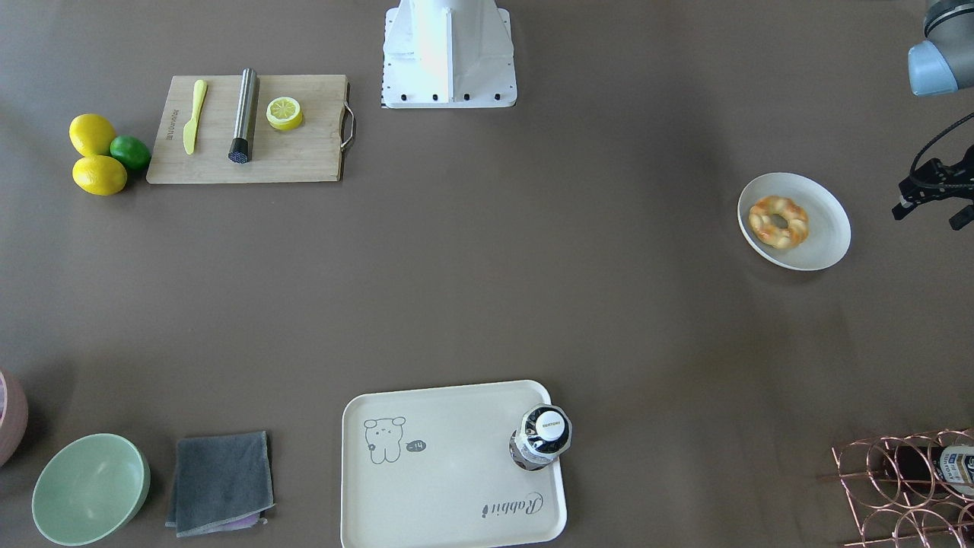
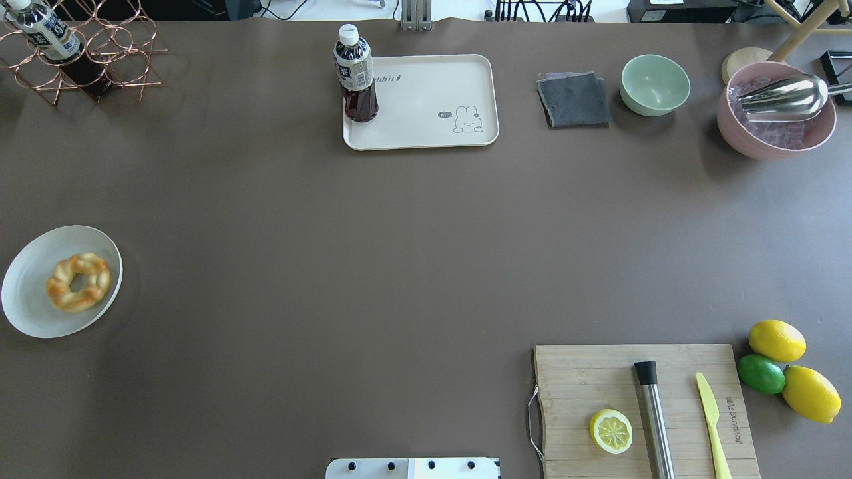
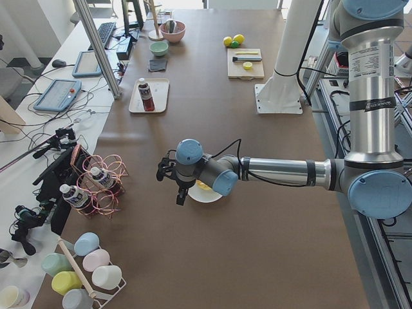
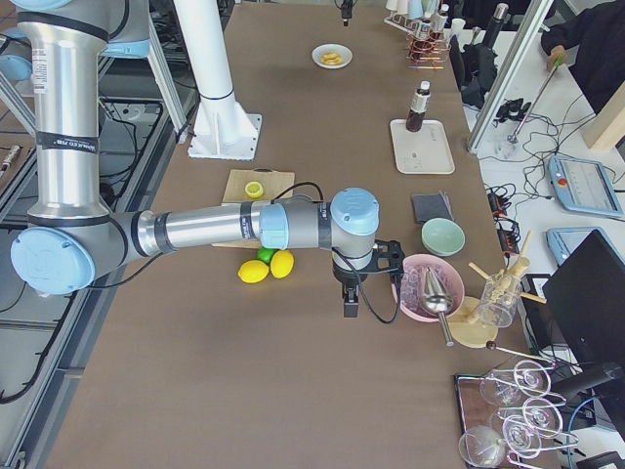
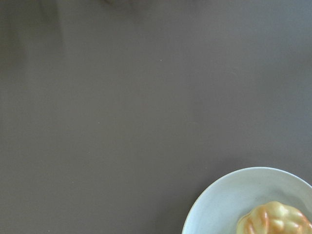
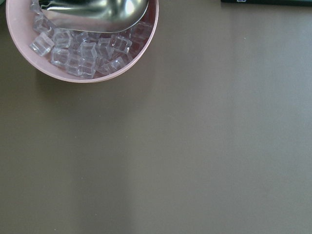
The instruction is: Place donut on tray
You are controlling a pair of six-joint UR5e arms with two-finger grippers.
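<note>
The donut (image 1: 778, 221) is a golden braided ring lying on a round white plate (image 1: 825, 228) at the table's left side; it also shows in the overhead view (image 2: 78, 282) and at the bottom right of the left wrist view (image 5: 275, 219). The cream rabbit tray (image 1: 449, 472) lies at the far middle edge (image 2: 432, 100) with a dark drink bottle (image 2: 356, 73) standing on one corner. My left gripper (image 1: 931, 215) hovers just outside the plate, fingers apart and empty. My right gripper (image 4: 350, 301) hangs near the pink bowl; it is open.
A wooden cutting board (image 2: 599, 386) holds a lemon half (image 2: 611, 431), a metal rod and a yellow knife. Two lemons and a lime (image 2: 761, 373) lie beside it. A pink ice bowl (image 2: 775, 133), green bowl (image 2: 655, 84), grey cloth (image 2: 574, 100) and copper rack (image 2: 80, 53) line the far edge.
</note>
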